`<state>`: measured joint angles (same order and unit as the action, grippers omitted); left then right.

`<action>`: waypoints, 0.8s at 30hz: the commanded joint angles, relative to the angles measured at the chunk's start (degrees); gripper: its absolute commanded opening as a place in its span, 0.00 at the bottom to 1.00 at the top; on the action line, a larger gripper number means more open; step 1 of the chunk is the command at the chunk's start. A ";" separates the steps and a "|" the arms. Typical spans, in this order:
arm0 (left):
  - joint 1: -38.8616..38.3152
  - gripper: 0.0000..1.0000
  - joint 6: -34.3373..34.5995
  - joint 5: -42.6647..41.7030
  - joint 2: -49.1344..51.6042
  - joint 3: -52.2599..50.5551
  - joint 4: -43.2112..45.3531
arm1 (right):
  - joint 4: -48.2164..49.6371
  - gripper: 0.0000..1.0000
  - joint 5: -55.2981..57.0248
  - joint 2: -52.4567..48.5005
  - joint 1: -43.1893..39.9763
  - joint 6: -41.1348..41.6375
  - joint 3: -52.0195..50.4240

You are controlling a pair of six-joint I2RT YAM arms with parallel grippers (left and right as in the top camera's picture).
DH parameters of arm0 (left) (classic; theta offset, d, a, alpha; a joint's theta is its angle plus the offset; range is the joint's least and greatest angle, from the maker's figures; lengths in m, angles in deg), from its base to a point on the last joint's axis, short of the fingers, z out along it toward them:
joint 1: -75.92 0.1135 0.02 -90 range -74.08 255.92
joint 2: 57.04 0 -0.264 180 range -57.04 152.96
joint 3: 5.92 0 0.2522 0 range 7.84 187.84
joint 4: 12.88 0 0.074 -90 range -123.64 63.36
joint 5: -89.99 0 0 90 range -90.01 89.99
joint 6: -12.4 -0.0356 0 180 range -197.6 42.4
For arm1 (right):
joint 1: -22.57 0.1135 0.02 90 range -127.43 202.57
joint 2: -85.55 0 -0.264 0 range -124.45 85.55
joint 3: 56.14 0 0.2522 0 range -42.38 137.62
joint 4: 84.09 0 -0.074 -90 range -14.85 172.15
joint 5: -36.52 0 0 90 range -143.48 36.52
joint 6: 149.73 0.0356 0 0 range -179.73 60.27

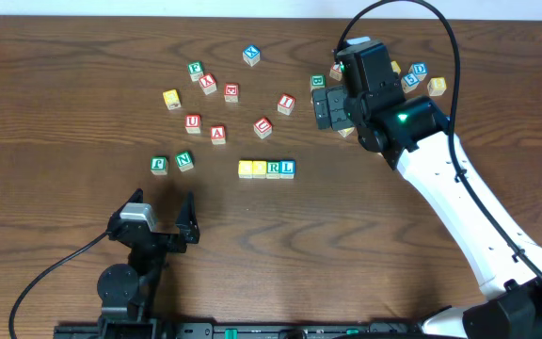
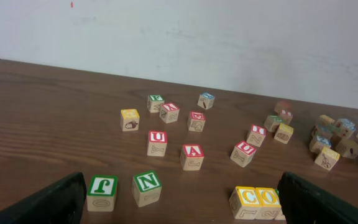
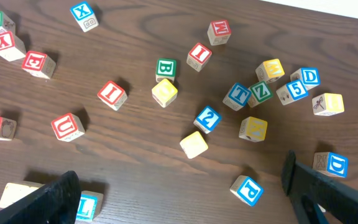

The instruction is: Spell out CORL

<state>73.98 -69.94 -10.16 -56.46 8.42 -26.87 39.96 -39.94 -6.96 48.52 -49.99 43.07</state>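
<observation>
Right hand (image 1: pixel 326 105) and left hand (image 1: pixel 153 231): spread wide, empty. CORL cubes (image 1: pixel 266 169) in touching row: likely light, rigid, smooth wood; pinch across front and back faces

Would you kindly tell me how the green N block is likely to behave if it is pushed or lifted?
The green N block looks like solid wood, so probably stiff and light. Sitting flat on the table, it would likely slide rather than roll. Its square faces should be easy to grip.
</observation>
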 commanded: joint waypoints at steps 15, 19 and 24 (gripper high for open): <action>0.26 0.97 0.07 -0.98 -0.35 -0.31 -2.95 | 0.11 0.99 0.44 0.68 -0.04 -0.83 0.92; 0.26 0.97 0.07 -1.01 -0.35 -0.31 -2.97 | 0.11 0.99 0.46 0.68 -0.04 -0.83 0.92; 0.26 0.97 0.07 -1.01 -0.35 -0.31 -2.97 | -0.68 0.99 1.38 0.83 -0.04 -1.77 0.87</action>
<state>73.98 -69.94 -10.18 -56.46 8.47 -26.93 39.61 -39.92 -6.96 48.52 -50.01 43.07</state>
